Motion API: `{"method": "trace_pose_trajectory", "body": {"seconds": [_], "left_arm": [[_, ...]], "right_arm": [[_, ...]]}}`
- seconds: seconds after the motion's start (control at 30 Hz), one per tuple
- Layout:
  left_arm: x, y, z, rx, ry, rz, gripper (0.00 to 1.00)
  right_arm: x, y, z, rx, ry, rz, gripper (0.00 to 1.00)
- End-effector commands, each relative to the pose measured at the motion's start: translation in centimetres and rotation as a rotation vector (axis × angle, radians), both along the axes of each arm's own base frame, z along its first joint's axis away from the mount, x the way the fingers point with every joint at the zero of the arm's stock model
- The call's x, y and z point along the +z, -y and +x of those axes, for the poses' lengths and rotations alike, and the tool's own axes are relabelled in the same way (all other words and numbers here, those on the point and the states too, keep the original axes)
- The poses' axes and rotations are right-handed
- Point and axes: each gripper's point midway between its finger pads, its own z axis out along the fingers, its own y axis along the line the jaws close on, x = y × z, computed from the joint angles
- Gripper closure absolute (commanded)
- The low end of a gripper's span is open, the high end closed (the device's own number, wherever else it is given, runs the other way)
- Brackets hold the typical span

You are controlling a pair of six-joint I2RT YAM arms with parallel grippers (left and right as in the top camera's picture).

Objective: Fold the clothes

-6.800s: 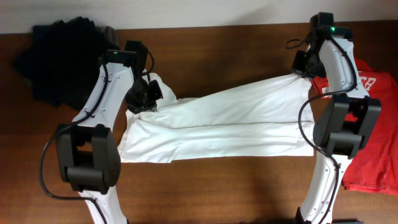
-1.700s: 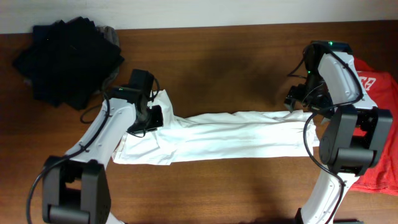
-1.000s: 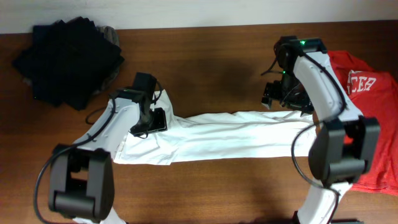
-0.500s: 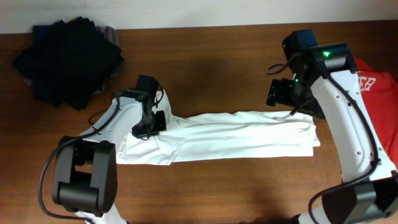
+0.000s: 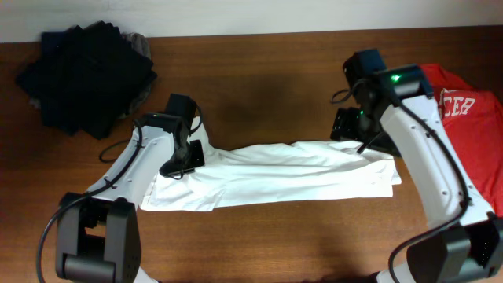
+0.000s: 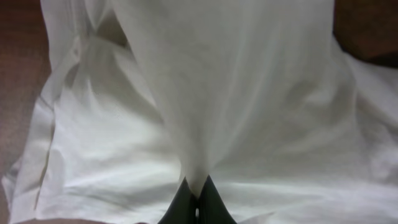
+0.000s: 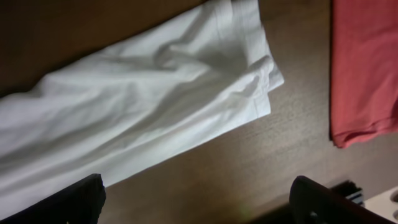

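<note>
White T-shirt [image 5: 275, 169]: lay drawn into a long, narrow band across the middle of the table [image 5: 267, 79], running left to right, roughly midway between the far and near edges.

From overhead: was pinched at its left end by the left gripper [image 5: 182, 161], jaws closed tight on a fold of cloth. At the other end, the right gripper [image 5: 350, 126]: hung just beyond the band's far right corner, jaws spread wide, gripping nothing. Pile of black garments [image 5: 82, 67]: sat in the far left corner, well apart. Red T-shirt [image 5: 464, 126]: lay against the right edge.

From the left wrist: showed white cloth filling nearly the whole frame, gathered up into a peak and clamped between the dark fingertips [image 6: 189, 205] at the bottom; bare wood only at the left margin and top right.

From the right wrist: looked down on the band's hemmed right end, flat on the wood, with the two dark fingers [image 7: 68, 202] far apart in the lower corners and a strip of table separating white from red.
</note>
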Motion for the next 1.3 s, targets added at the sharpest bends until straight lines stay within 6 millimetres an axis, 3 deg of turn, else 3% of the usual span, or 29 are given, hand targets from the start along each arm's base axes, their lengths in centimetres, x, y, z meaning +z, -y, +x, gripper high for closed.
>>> {"method": "trace_pose_trajectory", "body": {"seconds": [0.0, 0.07, 0.23, 0.73, 0.83, 0.87, 0.9, 0.93, 0.97, 1.13, 1.2, 1.27], "left_arm": [[1.2, -0.3, 0.2, 0.012, 0.021, 0.018, 0.99], [1.6, -0.6, 0.2, 0.013, 0.019, 0.037, 0.99], [3.0, -0.9, -0.3, 0.037, -0.005, 0.086, 0.99], [3.8, -1.7, -3.3, 0.074, -0.115, 0.172, 0.98], [3.9, -1.9, -4.0, 0.083, -0.141, 0.180, 0.94], [3.9, -1.9, -4.1, 0.083, -0.146, 0.179, 0.89], [3.9, -1.9, -4.2, 0.083, -0.148, 0.179, 0.76], [3.9, -1.9, -4.2, 0.082, -0.150, 0.180, 0.44], [3.9, -1.9, -4.3, 0.082, -0.152, 0.181, 0.31], [3.9, -1.8, -4.0, 0.082, -0.143, 0.178, 0.35], [4.1, -1.6, -3.4, 0.084, -0.118, 0.170, 0.47], [4.4, -1.2, -2.2, 0.086, -0.072, 0.152, 0.71]], "right_arm": [[-2.4, 0.1, -1.1, -0.016, -0.026, -0.017, 0.02], [-4.6, -0.3, -1.4, -0.016, -0.042, 0.008, 0.02], [-6.5, -0.7, -1.7, -0.016, -0.054, 0.035, 0.01], [-6.6, -0.7, -1.8, -0.005, -0.060, 0.034, 0.02], [-6.6, -0.7, -1.8, -0.005, -0.060, 0.034, 0.02], [-6.6, -0.7, -1.8, -0.005, -0.060, 0.034, 0.02], [-6.6, -0.7, -1.8, -0.005, -0.060, 0.034, 0.02], [-6.6, -0.7, -1.8, -0.005, -0.060, 0.034, 0.02], [-6.6, -0.7, -1.8, -0.005, -0.060, 0.034, 0.01], [-6.6, -0.7, -1.8, -0.005, -0.059, 0.034, 0.02], [-6.6, -0.8, -1.7, -0.005, -0.056, 0.039, 0.02], [-6.7, -1.0, -1.4, 0.010, -0.044, 0.047, 0.02]]}}
